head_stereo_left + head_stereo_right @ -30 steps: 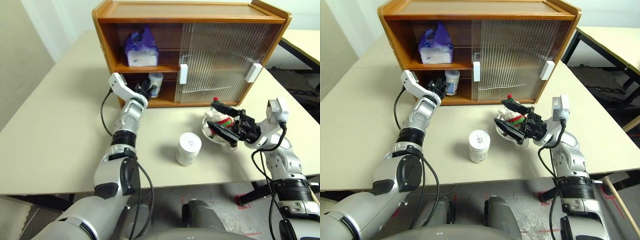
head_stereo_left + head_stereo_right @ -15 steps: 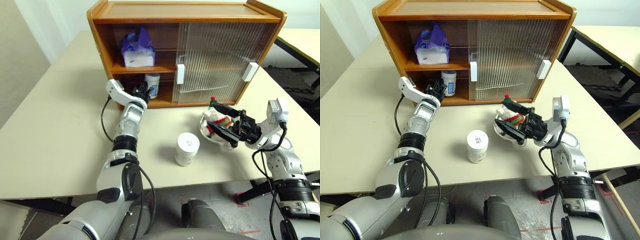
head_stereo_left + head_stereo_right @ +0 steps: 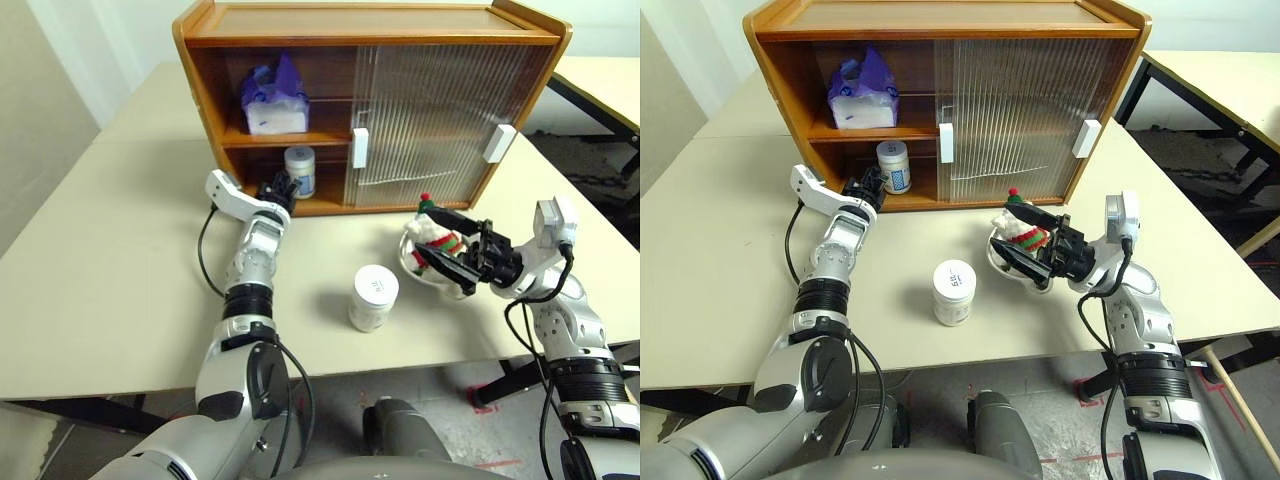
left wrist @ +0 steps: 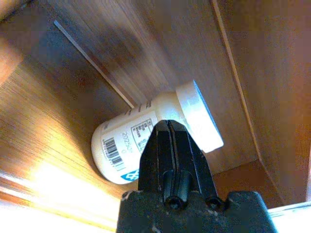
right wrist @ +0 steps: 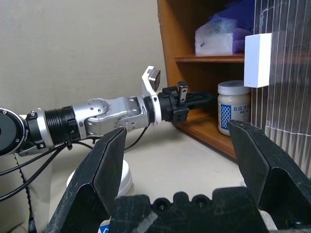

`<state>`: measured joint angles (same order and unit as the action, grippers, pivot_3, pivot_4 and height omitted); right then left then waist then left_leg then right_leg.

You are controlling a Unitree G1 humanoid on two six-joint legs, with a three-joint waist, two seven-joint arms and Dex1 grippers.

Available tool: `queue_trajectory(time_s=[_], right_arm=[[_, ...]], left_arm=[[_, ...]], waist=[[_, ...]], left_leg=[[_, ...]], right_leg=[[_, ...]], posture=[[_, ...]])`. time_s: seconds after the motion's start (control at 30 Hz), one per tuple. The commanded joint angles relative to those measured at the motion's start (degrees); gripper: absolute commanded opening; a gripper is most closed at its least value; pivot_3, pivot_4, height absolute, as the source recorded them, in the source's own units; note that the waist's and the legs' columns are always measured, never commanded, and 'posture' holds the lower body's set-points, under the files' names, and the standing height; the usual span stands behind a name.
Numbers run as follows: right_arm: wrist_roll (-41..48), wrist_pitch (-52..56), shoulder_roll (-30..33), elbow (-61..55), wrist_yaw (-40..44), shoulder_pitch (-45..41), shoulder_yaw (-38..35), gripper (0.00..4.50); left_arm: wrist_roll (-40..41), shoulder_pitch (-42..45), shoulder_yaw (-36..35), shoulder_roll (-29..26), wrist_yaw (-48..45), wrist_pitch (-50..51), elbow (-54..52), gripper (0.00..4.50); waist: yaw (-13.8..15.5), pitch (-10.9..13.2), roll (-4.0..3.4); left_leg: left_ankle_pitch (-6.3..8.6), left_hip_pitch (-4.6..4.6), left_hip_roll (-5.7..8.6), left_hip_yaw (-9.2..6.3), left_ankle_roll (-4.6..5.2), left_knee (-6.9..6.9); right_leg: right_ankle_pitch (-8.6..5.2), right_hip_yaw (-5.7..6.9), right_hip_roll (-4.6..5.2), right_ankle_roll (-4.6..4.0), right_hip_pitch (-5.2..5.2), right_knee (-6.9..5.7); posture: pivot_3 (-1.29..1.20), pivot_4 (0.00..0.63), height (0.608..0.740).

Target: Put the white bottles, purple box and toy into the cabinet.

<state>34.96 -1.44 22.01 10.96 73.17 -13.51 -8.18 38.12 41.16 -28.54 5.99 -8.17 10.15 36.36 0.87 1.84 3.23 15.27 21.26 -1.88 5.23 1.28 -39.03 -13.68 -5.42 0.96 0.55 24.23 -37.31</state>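
Note:
The cabinet [image 3: 380, 22] stands at the back of the table, its left half open. On its upper shelf lies the purple box [image 3: 275, 100]. One white bottle [image 3: 299, 171] stands upright on the lower shelf. My left gripper [image 3: 282, 187] is shut and empty, level at the shelf's front edge, just short of that bottle [image 4: 116, 145]. A second white bottle [image 3: 374, 297] stands on the table in front of me. The toy [image 3: 440, 240] sits in a bowl to the right. My right gripper [image 3: 426, 234] hovers open over it, with nothing between its fingers [image 5: 109, 160].
The toy's bowl [image 3: 448, 280] rests on the table right of centre. Ribbed sliding doors with white handles [image 3: 360, 147] cover the cabinet's right half. Another table [image 3: 600, 80] stands at the back right. The table's front edge runs close below the loose bottle.
My left gripper, still shut, has drawn back and to the left from the bottle on the lower shelf. That bottle stays upright. The right arm has kept still.

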Motion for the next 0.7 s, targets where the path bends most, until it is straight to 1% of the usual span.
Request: queue_trajectory(time_s=[0.03, 0.2, 0.53, 0.7], right_arm=[[-0.4, -0.4, 0.7, -0.1, 0.4, 0.2, -0.1, 4.50], [-0.4, -0.3, 1.0, -0.2, 0.4, 0.2, -0.1, 4.50], [-0.2, 0.1, 1.9, -1.4, -0.1, 0.9, -0.2, 4.50], [-0.1, 0.1, 2.1, -1.8, -0.3, 1.0, -0.3, 4.50]], left_arm=[[1.4, -0.2, -1.4, 0.1, 1.0, -1.0, 0.5, 0.05], [2.0, 1.1, -2.3, -0.5, 0.7, -1.8, 3.0, 0.05], [2.3, 7.2, -3.4, -2.9, -1.6, -3.3, 14.3, 0.05], [2.4, 9.7, -3.9, -3.0, -2.7, -3.3, 18.3, 0.05]], waist=[[0.0, 0.0, 0.00], [0.0, 0.0, 0.00], [-0.1, 0.0, 0.01], [-0.1, 0.0, 0.02]], left_leg=[[0.00, 0.00, 0.00, 0.00, 0.00, 0.00], [0.00, 0.01, 0.00, 0.00, 0.00, 0.00], [0.00, 0.02, 0.03, 0.01, 0.01, 0.00], [0.00, 0.02, 0.03, 0.01, 0.00, 0.00]], right_leg=[[0.00, 0.00, 0.00, 0.00, 0.00, 0.00], [0.00, 0.00, 0.00, 0.00, 0.00, 0.01], [-0.01, 0.01, -0.01, 0.02, 0.00, 0.06], [-0.02, 0.02, -0.01, 0.02, -0.01, 0.08]], posture=[[0.08, 0.000, 0.740], [0.08, 0.000, 0.740], [0.07, 0.000, 0.740], [0.06, 0.000, 0.740]])
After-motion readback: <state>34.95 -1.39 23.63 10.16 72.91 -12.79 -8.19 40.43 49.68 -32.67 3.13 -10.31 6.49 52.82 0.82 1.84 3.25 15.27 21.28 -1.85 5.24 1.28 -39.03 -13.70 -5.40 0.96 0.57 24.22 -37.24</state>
